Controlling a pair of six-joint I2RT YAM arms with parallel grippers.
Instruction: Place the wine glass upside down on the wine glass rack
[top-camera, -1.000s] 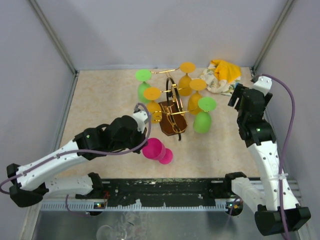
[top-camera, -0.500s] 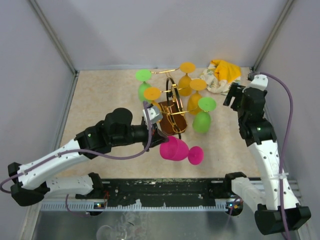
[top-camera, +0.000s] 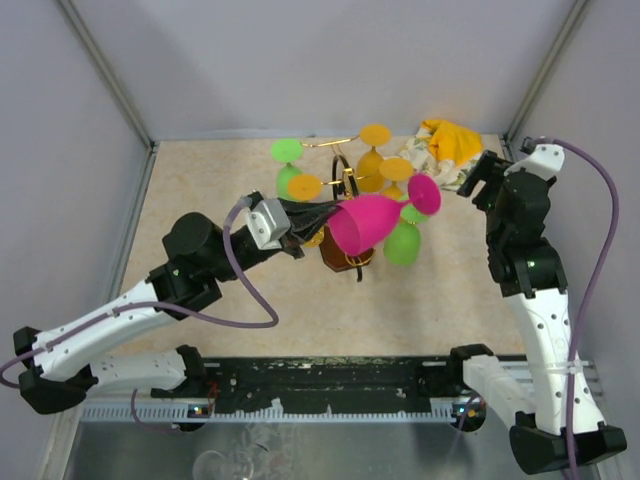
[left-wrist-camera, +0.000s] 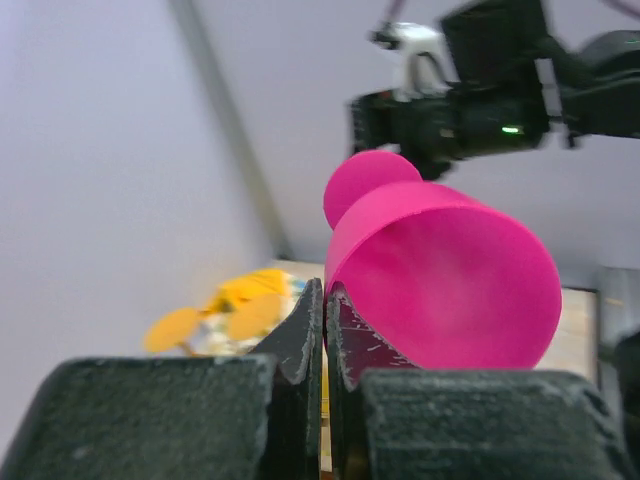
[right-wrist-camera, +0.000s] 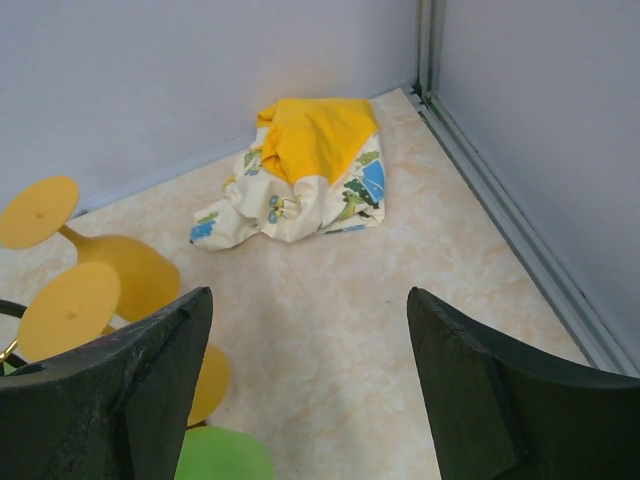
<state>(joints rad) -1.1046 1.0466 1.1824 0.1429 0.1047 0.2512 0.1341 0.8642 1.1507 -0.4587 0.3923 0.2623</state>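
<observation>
One pink wine glass (top-camera: 368, 222) hangs tilted above the wine glass rack (top-camera: 345, 252), our left end effector (left-wrist-camera: 324, 300) clamped on its rim. We judge it mid-carry; next we invert it onto a free rack arm. Our right end effector (right-wrist-camera: 308, 300) hovers open beside the rack.

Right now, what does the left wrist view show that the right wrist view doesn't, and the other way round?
Only the left wrist view: the left gripper shut on the rim of the pink wine glass, its mouth toward the camera, with the right arm behind it. Only the right wrist view: the right gripper open above the table, and a green glass at the bottom edge. Both: the yellow cloth by the wall and the orange glasses, blurred in the left wrist view.
</observation>
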